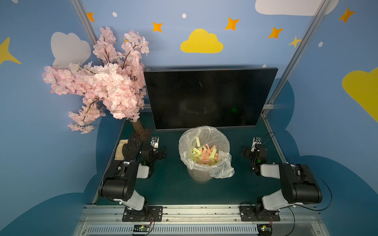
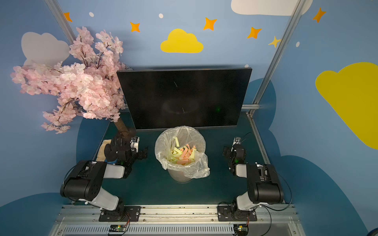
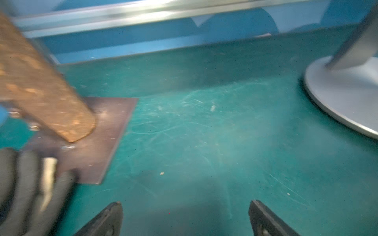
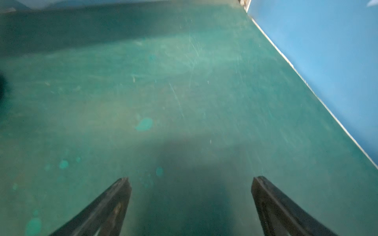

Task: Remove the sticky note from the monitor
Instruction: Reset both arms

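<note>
The monitor [image 1: 208, 98] [image 2: 184, 98] stands at the back of the green table, its black screen bare in both top views. No sticky note shows on it. Its round grey base [image 3: 343, 92] appears in the left wrist view. My left gripper [image 1: 153, 147] [image 2: 134, 149] [image 3: 185, 206] hovers low at the front left of the monitor, open, nothing between its fingers. My right gripper [image 1: 254, 147] [image 2: 235, 148] [image 4: 191, 181] sits low on the right side, also open and empty, over bare table.
A lined waste bin [image 1: 199, 176] [image 2: 180, 175] holding yellow and pink paper strips stands mid-table before the monitor. A pink blossom tree [image 1: 102, 81] on a brown plate [image 3: 102, 139] fills the back left. A black glove [image 1: 131, 149] [image 3: 24, 190] is beside my left gripper.
</note>
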`<state>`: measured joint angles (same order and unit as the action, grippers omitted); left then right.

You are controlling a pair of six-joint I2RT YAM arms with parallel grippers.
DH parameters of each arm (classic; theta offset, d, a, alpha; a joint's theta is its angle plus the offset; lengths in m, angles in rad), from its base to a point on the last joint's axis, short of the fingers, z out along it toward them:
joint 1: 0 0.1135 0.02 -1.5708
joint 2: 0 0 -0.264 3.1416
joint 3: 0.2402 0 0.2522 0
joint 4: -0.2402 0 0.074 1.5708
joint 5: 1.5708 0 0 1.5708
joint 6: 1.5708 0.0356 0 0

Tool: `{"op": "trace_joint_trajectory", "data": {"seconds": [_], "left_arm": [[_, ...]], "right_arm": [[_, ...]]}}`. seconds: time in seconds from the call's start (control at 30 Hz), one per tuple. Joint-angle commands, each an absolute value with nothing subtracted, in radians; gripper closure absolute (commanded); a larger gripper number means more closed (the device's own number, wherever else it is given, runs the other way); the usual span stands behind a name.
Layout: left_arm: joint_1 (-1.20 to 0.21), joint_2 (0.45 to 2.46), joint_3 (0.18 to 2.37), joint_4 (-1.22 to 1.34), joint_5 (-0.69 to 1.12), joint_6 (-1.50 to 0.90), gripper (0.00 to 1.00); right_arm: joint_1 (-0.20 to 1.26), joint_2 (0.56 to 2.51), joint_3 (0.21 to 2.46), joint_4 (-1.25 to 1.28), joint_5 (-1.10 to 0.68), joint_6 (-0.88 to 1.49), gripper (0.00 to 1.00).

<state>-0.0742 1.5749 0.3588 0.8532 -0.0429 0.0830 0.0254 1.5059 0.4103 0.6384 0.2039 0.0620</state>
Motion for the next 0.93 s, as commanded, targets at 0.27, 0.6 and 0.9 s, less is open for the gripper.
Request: {"op": "trace_joint_trajectory", "data": {"seconds": [0.27, 0.6, 0.9], "left_arm": [[-0.072, 1.564, 0.388, 0.885, 0.009, 0.099, 0.0], [-0.072, 1.565, 0.387, 0.885, 0.009, 0.099, 0.0], [-0.073, 1.563, 0.385, 0.886, 0.009, 0.099, 0.0]], "right_arm": [[0.039, 1.463, 0.458, 0.601, 0.204, 0.041, 0.02], [0.037, 1.47, 0.468, 0.591, 0.202, 0.041, 0.02], [0.039, 1.464, 0.46, 0.597, 0.207, 0.041, 0.02]]}}
